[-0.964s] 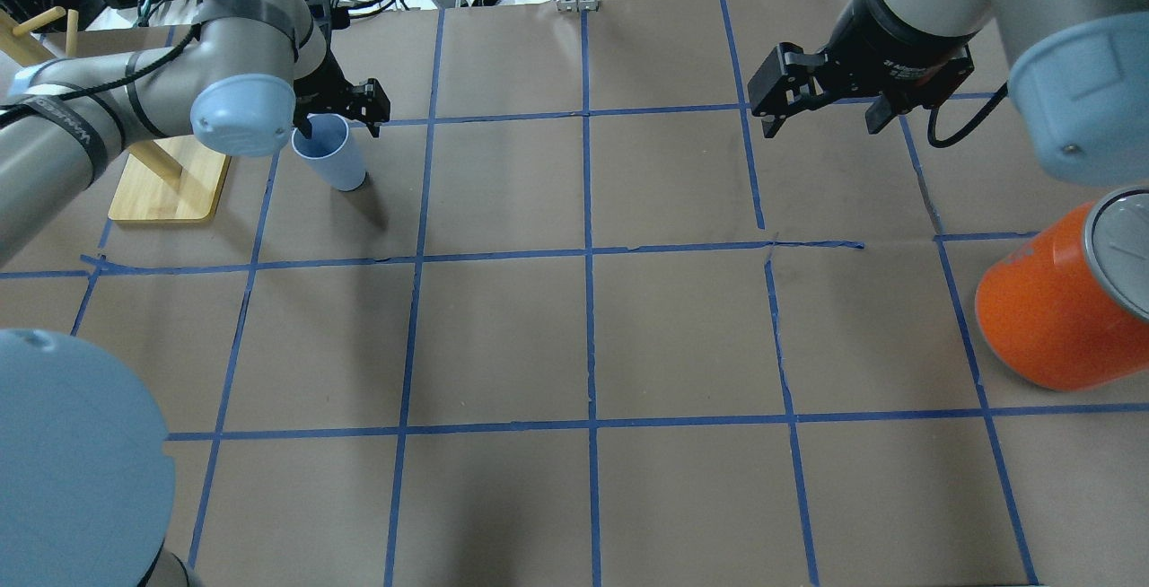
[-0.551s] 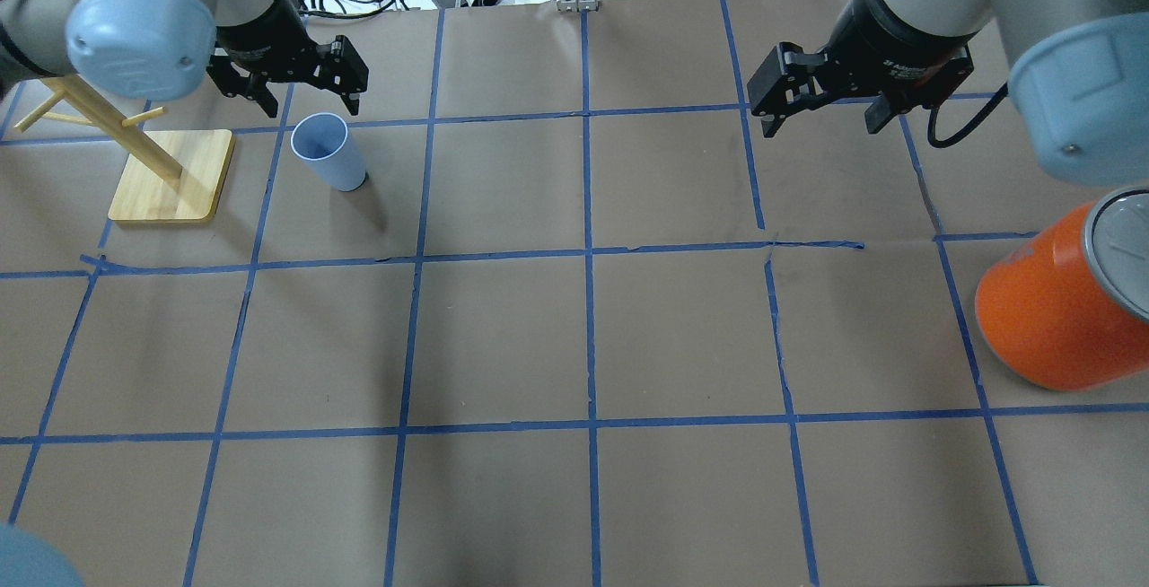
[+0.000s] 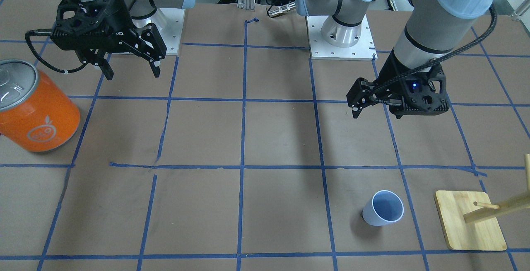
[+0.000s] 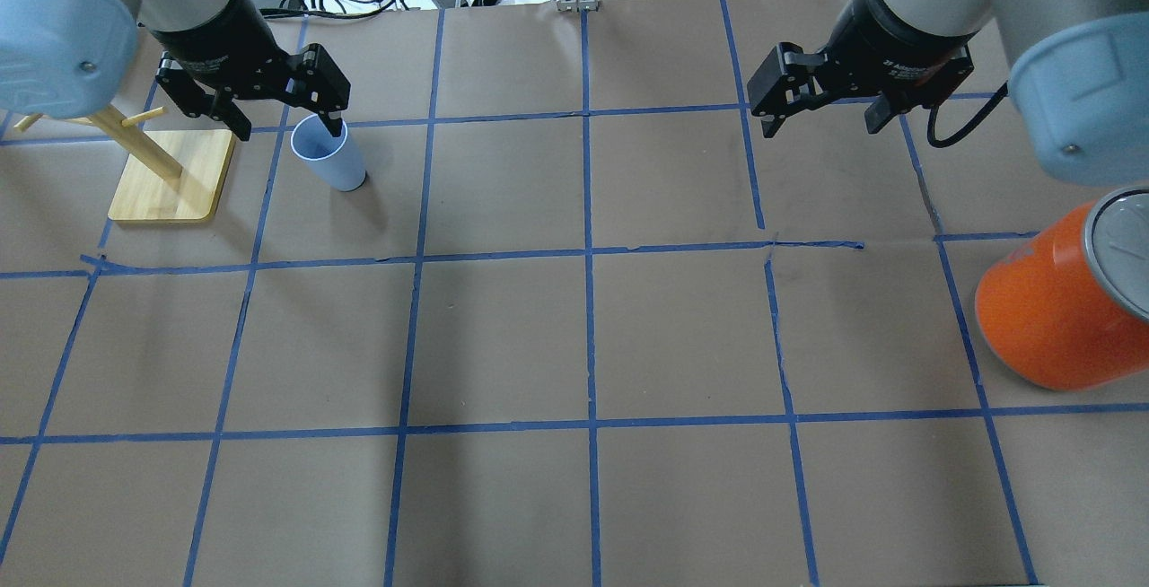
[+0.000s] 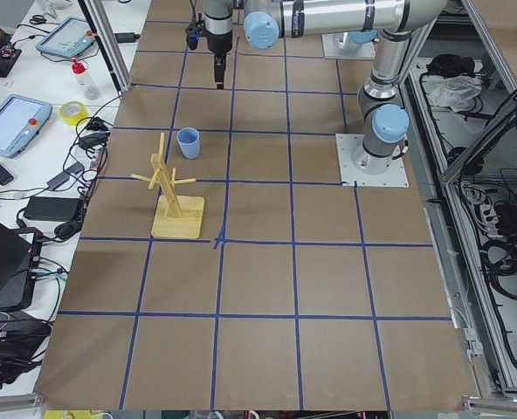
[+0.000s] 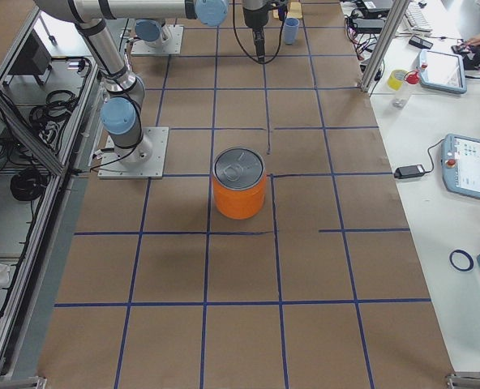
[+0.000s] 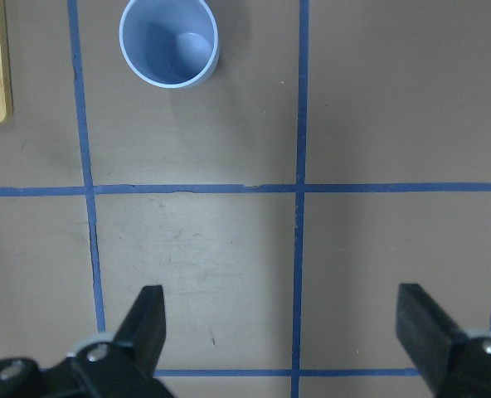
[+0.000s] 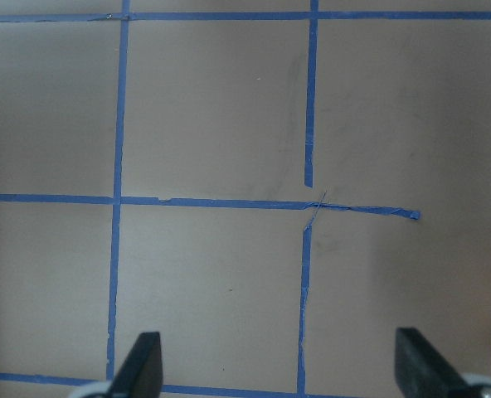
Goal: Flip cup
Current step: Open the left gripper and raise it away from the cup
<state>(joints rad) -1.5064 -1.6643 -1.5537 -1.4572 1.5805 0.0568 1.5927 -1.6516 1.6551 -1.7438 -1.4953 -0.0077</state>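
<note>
**A:** Where is the cup (image 4: 328,154)?

**B:** It stands on the counter (image 4: 574,336), on the far left side, next to the wooden stand (image 4: 171,176). Its mouth points up and its long side goes straight up and down.

**A:** Which arm is closer?

**B:** The left one. The left pincer (image 4: 280,116) hangs in the air, up above the counter. Its camera shows the cup ahead of it and off to one side, not between the fingers.

**A:** Is it holding anything?

**B:** No. Its fingers are spread wide with nothing in them. The right pincer (image 4: 821,120) is spread wide and empty too, far off on the right.

**A:** So what next?

**B:** I think the cup looks right side up already. The big orange can (image 4: 1059,300) is far away.
</note>
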